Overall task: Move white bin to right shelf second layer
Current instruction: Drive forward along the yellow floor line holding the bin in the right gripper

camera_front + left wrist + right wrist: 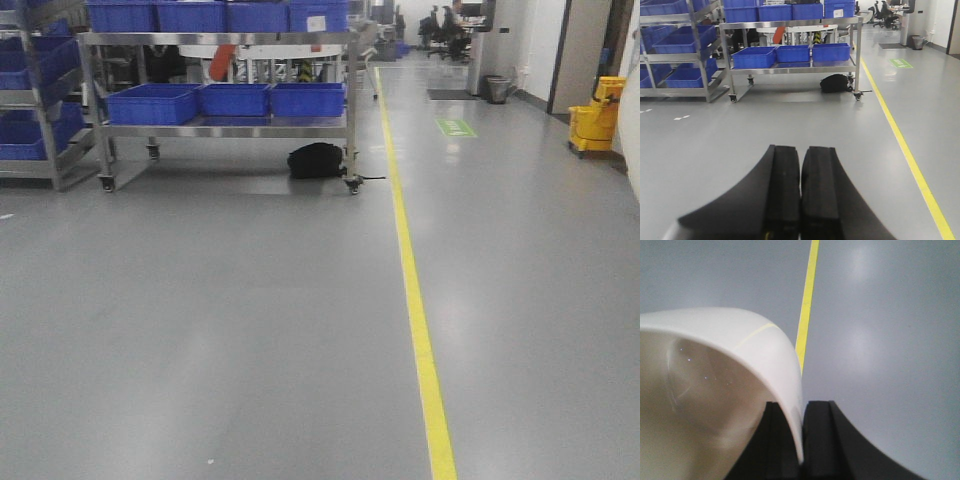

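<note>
The white bin (pixel 715 390) fills the left half of the right wrist view, glossy cream with a rounded rim, held above the grey floor. My right gripper (pixel 802 402) is shut on its wall, one finger inside and one outside. My left gripper (pixel 801 147) is shut with nothing between its fingers and points at the floor toward the steel cart. Neither gripper appears in the front view, but the bin's edge shows at its right border. The right shelf second layer is out of view.
A steel cart on castors (pixel 225 130) holding blue crates (pixel 155 103) stands ahead on the left, with a black bag (pixel 315 160) under it. A steel rack (pixel 675 57) with more blue crates is further left. A yellow floor line (pixel 415 300) runs ahead; a yellow mop bucket (pixel 595 115) stands far right.
</note>
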Available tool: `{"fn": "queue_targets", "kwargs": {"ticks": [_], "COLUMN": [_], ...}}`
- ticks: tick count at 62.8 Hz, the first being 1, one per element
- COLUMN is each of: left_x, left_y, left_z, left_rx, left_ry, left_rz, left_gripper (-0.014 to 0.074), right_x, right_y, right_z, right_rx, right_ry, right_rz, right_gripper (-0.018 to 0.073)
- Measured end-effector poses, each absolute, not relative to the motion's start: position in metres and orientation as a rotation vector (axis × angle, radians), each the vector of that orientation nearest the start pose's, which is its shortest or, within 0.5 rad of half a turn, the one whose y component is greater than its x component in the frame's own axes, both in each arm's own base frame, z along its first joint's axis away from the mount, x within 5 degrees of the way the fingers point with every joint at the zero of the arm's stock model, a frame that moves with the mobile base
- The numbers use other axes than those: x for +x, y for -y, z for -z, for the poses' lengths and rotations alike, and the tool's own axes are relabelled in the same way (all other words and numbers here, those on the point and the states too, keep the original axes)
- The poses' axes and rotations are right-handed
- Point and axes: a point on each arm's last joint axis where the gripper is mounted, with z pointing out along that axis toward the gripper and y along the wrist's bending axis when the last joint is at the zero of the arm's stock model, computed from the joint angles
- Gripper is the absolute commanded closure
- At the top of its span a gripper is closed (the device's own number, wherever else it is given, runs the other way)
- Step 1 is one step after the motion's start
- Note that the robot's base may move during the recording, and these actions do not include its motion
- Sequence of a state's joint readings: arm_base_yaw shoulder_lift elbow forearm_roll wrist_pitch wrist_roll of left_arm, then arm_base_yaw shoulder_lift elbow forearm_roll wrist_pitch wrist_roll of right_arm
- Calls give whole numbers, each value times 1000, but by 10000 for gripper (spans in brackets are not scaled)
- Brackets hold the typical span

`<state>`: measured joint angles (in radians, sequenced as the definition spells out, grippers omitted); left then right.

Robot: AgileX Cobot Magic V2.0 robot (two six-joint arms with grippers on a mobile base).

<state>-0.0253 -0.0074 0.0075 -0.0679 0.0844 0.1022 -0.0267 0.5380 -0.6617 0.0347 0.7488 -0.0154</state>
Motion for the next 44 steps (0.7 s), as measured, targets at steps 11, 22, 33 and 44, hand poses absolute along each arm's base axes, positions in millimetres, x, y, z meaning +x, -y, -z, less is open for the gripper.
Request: {"fn": "queue_targets", "kwargs": {"ticks": [11,22,33,44], "left_x": [56,56,56,56], "left_y": [2,2,2,2], "left_z": [-203,-203,-203,-203], "left_rx": [51,51,51,51], "left_ry": [-1567,-1567,-1567,-1567], "left_rz": [-3,-3,-3,-3], "left_gripper": [512,512,512,512], "right_x": [96,96,96,96], "right_y": [0,0,0,0], "right_z": [-328,-328,-328,-328], "right_rx": [25,23,23,23], "right_ry": [-2108,-2108,-2108,-2108], "right_rz": [-15,-14,-14,-14], "right_gripper": [505,505,505,505]}}
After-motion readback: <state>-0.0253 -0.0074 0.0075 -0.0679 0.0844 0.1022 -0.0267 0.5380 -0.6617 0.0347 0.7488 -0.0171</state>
